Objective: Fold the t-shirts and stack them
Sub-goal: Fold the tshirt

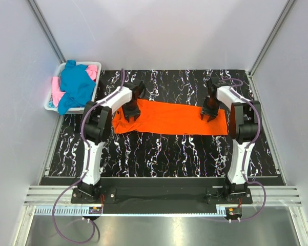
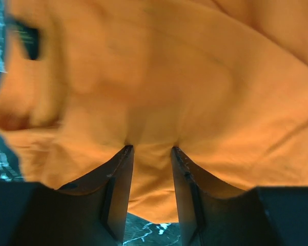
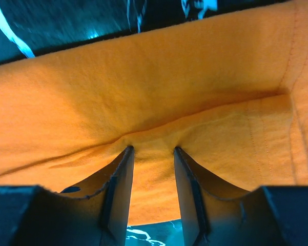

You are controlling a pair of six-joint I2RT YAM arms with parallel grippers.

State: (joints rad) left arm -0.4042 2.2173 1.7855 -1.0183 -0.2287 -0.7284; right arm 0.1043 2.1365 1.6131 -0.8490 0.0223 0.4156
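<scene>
The bright orange t-shirt (image 1: pixel 169 119) lies folded into a long strip across the middle of the black marbled table (image 1: pixel 164 154). My left gripper (image 1: pixel 131 114) is down on the strip's left end, my right gripper (image 1: pixel 210 115) on its right end. In the left wrist view the gripper (image 2: pixel 151 148) has its jaws parted, tips pressed into the orange cloth (image 2: pixel 194 77), which puckers between them. The right gripper (image 3: pixel 151 148) stands the same way on the orange shirt (image 3: pixel 143 92), near a stitched hem. A teal-blue t-shirt (image 1: pixel 76 84) and a pink t-shirt (image 1: pixel 94 70) lie heaped in the basket.
The white plastic basket (image 1: pixel 47 105) sits at the table's back left corner, against the left wall. Grey walls close the table on three sides. Bare marbled surface shows in front of and behind the orange strip.
</scene>
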